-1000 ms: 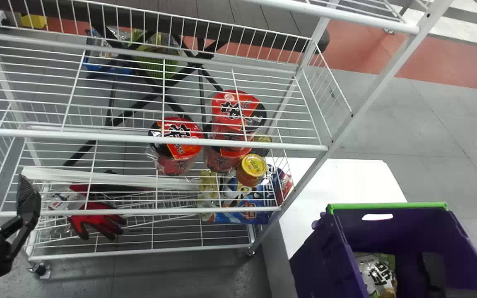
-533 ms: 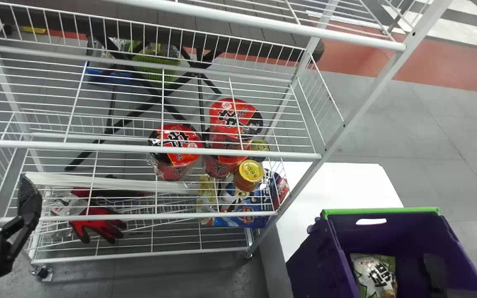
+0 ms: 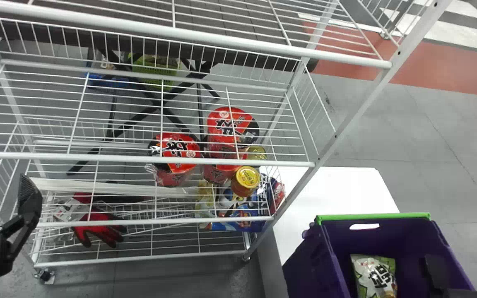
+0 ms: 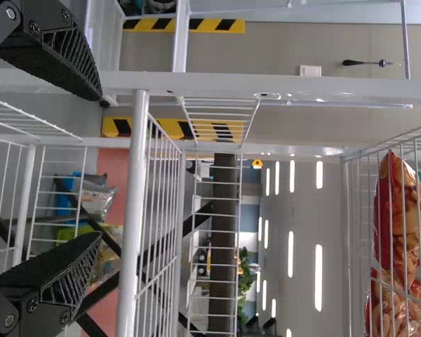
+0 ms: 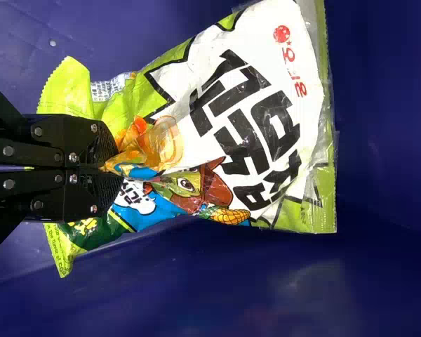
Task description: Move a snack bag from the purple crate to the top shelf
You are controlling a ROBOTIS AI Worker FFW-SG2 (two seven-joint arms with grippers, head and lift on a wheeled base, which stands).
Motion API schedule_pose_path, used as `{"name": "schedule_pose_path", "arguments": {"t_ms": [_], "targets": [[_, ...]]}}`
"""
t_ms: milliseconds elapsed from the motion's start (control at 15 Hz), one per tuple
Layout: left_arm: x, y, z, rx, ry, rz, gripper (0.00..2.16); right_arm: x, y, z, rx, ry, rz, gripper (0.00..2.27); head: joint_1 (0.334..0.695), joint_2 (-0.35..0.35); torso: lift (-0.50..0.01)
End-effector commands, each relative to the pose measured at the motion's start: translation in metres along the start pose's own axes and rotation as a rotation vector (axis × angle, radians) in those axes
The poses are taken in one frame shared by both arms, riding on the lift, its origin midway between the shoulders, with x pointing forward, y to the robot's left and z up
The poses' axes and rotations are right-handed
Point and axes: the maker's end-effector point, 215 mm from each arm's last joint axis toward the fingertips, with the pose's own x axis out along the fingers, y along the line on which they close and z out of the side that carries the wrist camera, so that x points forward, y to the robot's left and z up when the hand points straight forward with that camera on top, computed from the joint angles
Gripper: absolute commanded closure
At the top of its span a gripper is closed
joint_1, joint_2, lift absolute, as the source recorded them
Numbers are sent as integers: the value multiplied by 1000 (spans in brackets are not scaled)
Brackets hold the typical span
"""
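Note:
In the head view the right gripper (image 3: 435, 271) is a dark shape inside the purple crate (image 3: 333, 256), beside the white and green snack bag (image 3: 373, 275). The right wrist view has my right gripper (image 5: 116, 168) shut on a pinched fold of the snack bag (image 5: 256, 133), against the crate's purple inside (image 5: 379, 281). My left gripper (image 3: 29, 200) stays at the far left, in front of the white wire rack. Its two fingers stand apart with nothing between them in the left wrist view, where the left gripper (image 4: 99, 167) is open.
The rack's upper front rail (image 3: 238, 39) crosses above a middle shelf rail (image 3: 222, 160). Red noodle packs (image 3: 174, 151), a yellow-lidded jar (image 3: 246, 178) and red gloves (image 3: 97, 229) lie lower. Bagged goods (image 4: 396, 260) sit behind shelf wires. A white table (image 3: 333, 190) adjoins the crate.
In the head view, rack and crate have shifted downward and somewhat left, with more of the upper shelf in sight. The left gripper keeps its place in the picture.

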Motion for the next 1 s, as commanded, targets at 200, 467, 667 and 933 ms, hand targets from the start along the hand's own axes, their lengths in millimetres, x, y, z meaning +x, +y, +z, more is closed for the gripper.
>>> {"name": "schedule_pose_path", "arguments": {"t_ms": [200, 467, 667, 933], "targets": [[-1, -1, -1, -1, 3, 0, 130, 1, 5, 2, -2, -6, 13, 2111, 695, -350, -324], [-1, -1, -1, -2, 0, 0, 130, 1, 9, 2, 9, -11, 26, 2111, 695, -350, -309], [-1, -1, -2, 0, 4, 0, 130, 1, 9, 3, 7, -13, 26, 2111, 695, -350, -297], [-1, -1, -2, 0, 4, 0, 130, 2, 11, 5, 5, -22, 31, 2111, 695, -350, -281]]}}
